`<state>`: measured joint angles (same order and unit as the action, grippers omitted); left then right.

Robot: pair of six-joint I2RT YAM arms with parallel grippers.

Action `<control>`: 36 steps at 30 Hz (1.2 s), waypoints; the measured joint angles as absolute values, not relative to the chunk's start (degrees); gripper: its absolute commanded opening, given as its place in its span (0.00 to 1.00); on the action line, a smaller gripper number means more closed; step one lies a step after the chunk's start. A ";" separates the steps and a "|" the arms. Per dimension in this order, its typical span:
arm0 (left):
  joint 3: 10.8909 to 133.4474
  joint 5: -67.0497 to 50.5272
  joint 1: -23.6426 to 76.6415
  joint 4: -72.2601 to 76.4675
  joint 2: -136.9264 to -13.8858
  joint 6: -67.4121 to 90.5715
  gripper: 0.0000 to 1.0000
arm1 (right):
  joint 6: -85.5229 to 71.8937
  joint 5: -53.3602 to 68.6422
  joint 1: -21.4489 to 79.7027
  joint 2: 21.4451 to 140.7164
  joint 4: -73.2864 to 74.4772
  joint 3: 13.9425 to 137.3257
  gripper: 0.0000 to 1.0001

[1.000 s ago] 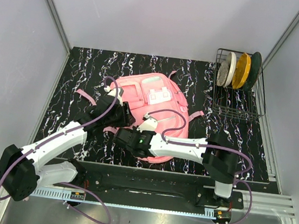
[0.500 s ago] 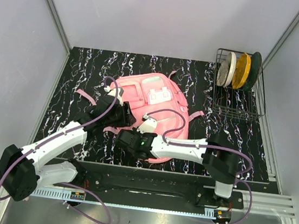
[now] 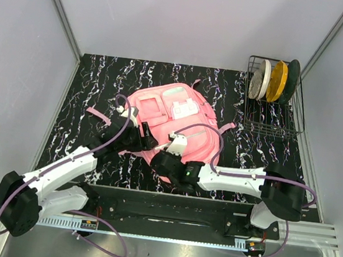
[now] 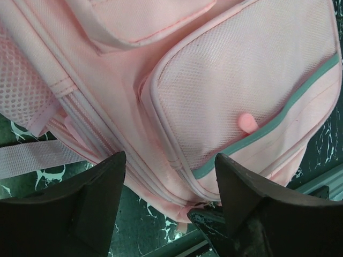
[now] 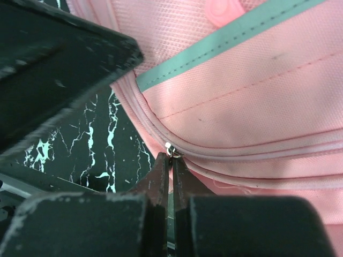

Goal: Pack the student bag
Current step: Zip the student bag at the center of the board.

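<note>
Pink and soft, the student bag (image 3: pixel 160 118) lies flat on the black bench (image 3: pixel 90 74) with white streaks. Its front faces up. The left tool (image 3: pixel 145 135) hangs over the near left side of the bag. In the left wrist view its two fingers (image 4: pixel 80 209) stand wide apart and hold nothing. Between them is a mesh pocket (image 4: pixel 236 80) of the bag with a mint strip (image 4: pixel 292 104) and a small pink tab (image 4: pixel 247 122) on that strip. A pink strap (image 4: pixel 32 155) lies on the bench at the bag's left side.

The right tool (image 3: pixel 166 162) is at the near edge of the bag. In the right wrist view it is squeezed shut, and its tips nip the small silver zip pull (image 5: pixel 169 146) on the bag's zip line, just under the mint strip.

A wire rack (image 3: pixel 273 119) stands off to the far right of the bag. It holds a white, a yellow and a dark green plate on edge.
</note>
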<state>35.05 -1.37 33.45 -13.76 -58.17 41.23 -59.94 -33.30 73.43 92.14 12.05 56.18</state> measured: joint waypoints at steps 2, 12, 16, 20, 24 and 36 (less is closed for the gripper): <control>32.73 -1.41 33.43 -10.81 -58.22 42.70 0.68 | -58.76 -33.10 73.43 92.14 10.76 56.23 0.00; 30.59 -2.39 33.17 -1.54 -63.59 47.05 0.46 | -55.64 -31.86 73.10 92.14 9.69 56.23 0.00; 30.59 -2.44 32.93 0.45 -65.58 48.05 0.21 | -54.74 -31.86 72.97 92.14 9.63 56.23 0.00; 30.61 -2.48 32.84 1.91 -66.13 49.45 0.00 | -53.56 -31.70 72.58 92.18 9.63 56.23 0.00; 30.94 -2.42 32.82 1.78 -66.13 49.76 0.00 | -51.77 -31.31 72.55 92.20 9.52 56.23 0.00; 33.52 -8.97 26.22 -4.56 -64.05 45.63 0.00 | -48.23 -29.21 71.66 85.03 6.50 50.33 0.00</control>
